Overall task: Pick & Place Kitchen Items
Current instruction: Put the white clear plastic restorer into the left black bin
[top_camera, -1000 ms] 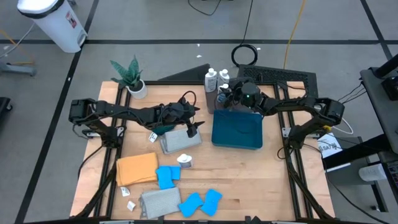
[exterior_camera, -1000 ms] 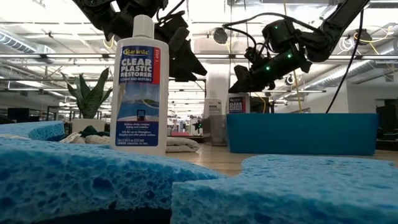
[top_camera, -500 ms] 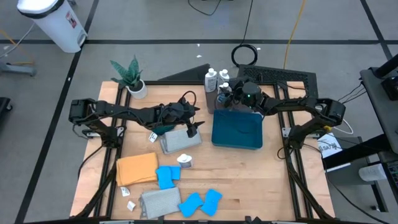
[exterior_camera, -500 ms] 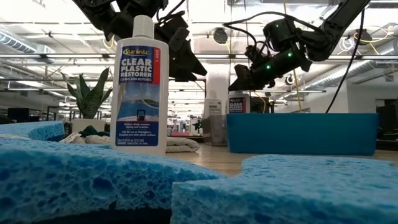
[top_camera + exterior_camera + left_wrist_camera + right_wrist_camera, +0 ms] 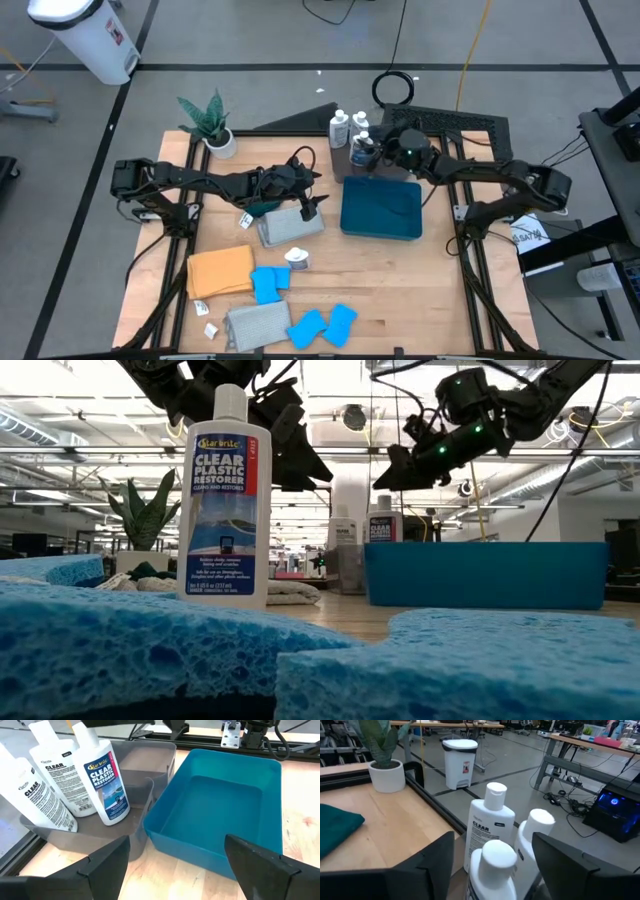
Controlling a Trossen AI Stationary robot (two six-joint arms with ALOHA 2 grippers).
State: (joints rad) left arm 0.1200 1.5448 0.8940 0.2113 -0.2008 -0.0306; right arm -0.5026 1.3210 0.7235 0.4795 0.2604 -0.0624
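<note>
Three white bottles with blue labels [image 5: 352, 135] stand in a dark grey tray [image 5: 131, 822] at the table's far edge. My right gripper [image 5: 492, 839] hovers open above them, its fingers on either side of the nearest bottle's cap [image 5: 498, 854] without touching it. My left gripper [image 5: 312, 205] stands open over a grey cloth [image 5: 290, 226], with nothing between its fingers. Another bottle [image 5: 225, 500] stands upright on the table near several blue sponges [image 5: 268, 283]. An orange cloth [image 5: 220, 270], a second grey cloth [image 5: 255, 322] and a dark green cloth [image 5: 262, 208] lie flat.
A blue rectangular bin [image 5: 380, 208] sits right of the table's middle, beside the tray. A potted plant [image 5: 210, 125] stands at the far left corner. Bare wood shows along the right side and in front of the bin. A white waste bin [image 5: 85, 35] stands on the floor.
My right gripper has opened and risen off the bottle in the tray, drawing back a little toward the table's right edge. The bottle stays upright in the tray.
</note>
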